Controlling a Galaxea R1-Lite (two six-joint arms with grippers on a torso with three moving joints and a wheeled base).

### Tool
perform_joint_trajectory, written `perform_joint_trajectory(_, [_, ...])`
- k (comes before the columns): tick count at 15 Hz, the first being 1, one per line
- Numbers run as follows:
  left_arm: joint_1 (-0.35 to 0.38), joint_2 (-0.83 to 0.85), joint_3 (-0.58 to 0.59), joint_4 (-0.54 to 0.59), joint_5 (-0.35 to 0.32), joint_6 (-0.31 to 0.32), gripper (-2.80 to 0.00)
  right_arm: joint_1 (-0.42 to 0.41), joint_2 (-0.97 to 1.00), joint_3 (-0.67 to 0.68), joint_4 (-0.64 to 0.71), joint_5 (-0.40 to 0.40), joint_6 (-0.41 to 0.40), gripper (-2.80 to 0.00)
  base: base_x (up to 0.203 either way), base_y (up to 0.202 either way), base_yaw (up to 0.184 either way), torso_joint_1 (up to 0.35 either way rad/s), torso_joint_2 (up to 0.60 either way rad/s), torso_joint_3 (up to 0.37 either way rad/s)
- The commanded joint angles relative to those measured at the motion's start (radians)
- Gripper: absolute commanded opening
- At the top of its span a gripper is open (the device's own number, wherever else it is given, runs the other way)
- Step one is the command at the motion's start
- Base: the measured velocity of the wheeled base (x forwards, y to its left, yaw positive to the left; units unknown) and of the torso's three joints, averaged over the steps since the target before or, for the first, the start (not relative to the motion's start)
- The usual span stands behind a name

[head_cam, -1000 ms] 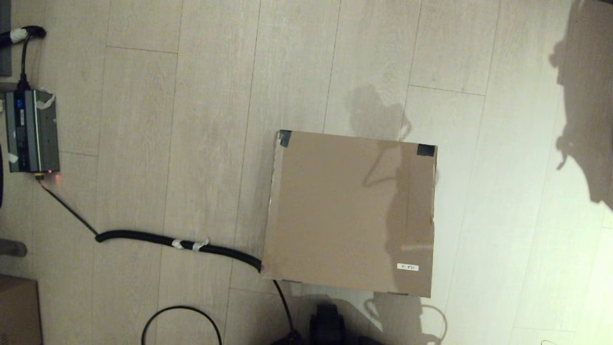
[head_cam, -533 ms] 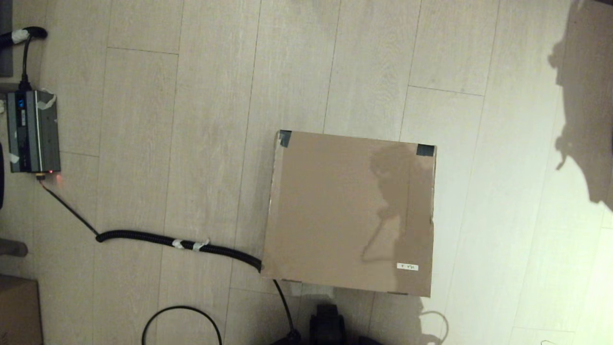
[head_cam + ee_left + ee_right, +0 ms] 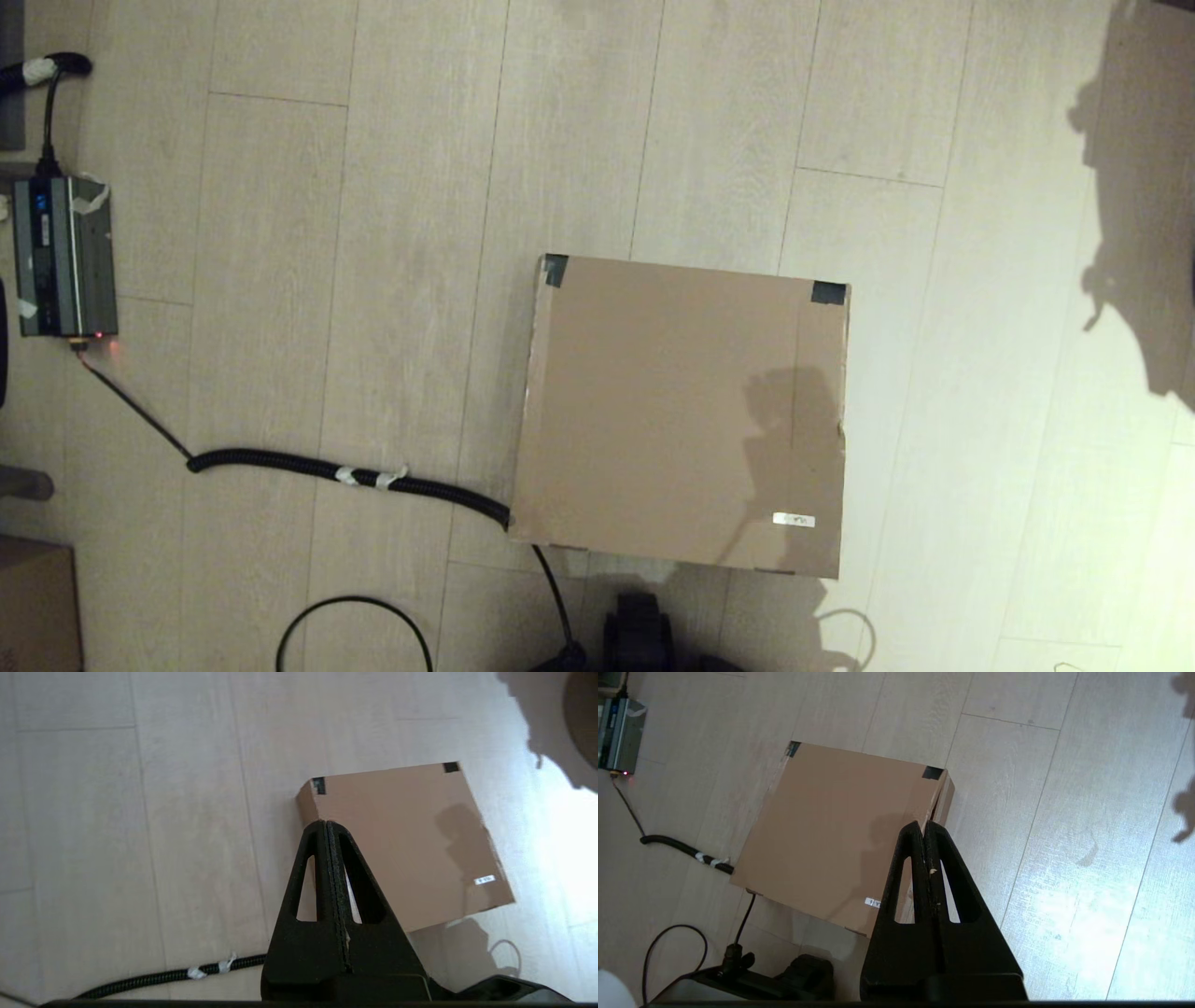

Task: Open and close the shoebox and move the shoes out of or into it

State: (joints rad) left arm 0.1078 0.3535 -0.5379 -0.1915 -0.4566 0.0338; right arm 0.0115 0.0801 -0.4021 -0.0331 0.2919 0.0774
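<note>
We see the shoebox (image 3: 686,415) lying shut on the wooden floor (image 3: 373,187), its lid flat, black tape (image 3: 829,293) on its two far corners and a small white label (image 3: 794,520) near its right near corner. Our left gripper (image 3: 327,823) hangs above and apart from it, fingers (image 3: 314,858) pressed together and holding nothing, tips over the box's left edge. Our right gripper (image 3: 923,825) hangs likewise, fingers (image 3: 938,858) pressed together and empty, tips over the box's right edge near a taped corner. Left of the box, a black corrugated cable (image 3: 345,474) runs to a grey power unit (image 3: 63,255), and a smaller brown carton (image 3: 33,607) sits beyond.
</note>
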Motion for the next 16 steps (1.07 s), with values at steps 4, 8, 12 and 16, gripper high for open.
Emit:
perform_joint_trajectory(4, [-0.034,-0.081,0.169,-0.049,0.021,0.040,-2.80,0.001,-0.079,0.009,0.062,0.018,-0.020,-2.80,0.000,0.000,0.000,0.000,0.00,0.000])
perform_joint_trajectory(8, [-0.034,-0.081,0.482,-0.256,0.046,0.085,-2.80,0.001,-0.079,0.060,0.060,0.014,-0.061,-2.80,0.000,0.000,0.000,0.000,0.00,0.000])
perform_joint_trajectory(12, [-0.052,-0.093,0.474,-0.234,0.061,0.012,-2.80,0.001,-0.079,0.085,0.059,0.019,-0.067,-2.80,0.000,0.000,0.000,0.000,0.00,0.000])
perform_joint_trajectory(16, [-0.122,-0.198,0.390,-0.043,0.099,0.001,-2.80,0.001,-0.079,0.084,0.058,0.021,-0.080,-2.80,0.000,0.000,0.000,0.000,0.00,0.000])
